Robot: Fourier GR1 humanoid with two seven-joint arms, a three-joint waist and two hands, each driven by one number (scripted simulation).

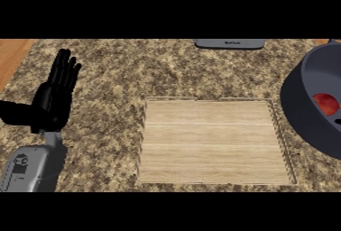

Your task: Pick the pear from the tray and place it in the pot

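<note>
At the left of the frame my left robot hand (58, 88) stands upright over the counter (106, 58), fingers straight and held close together, thumb out to the side, holding nothing; it is resting there, well apart from everything else. In the middle lies the wooden tray (213, 140), flat and square with a low rim, and I see nothing on its boards. At the top edge, just right of centre, a grey object (230, 43) pokes into view; I cannot tell what it is. At the right edge sits the dark pot (300, 108), cut off by the frame, and inside it, against the far right, shows a red, rounded thing that I take to be the pear (326, 103), though only part of it shows. Only a black fingertip of my right robot hand is in view, at the right edge inside the pot, so I cannot tell how its fingers stand. Judging from this, the fruit is already in the pot and the placing looks done. The risk now lies with that mostly unseen hand: with a fingertip inside the pot, it could catch the rim or nudge the pot along the counter. My left forearm could also clip the tray's rim if it swung right.
</note>
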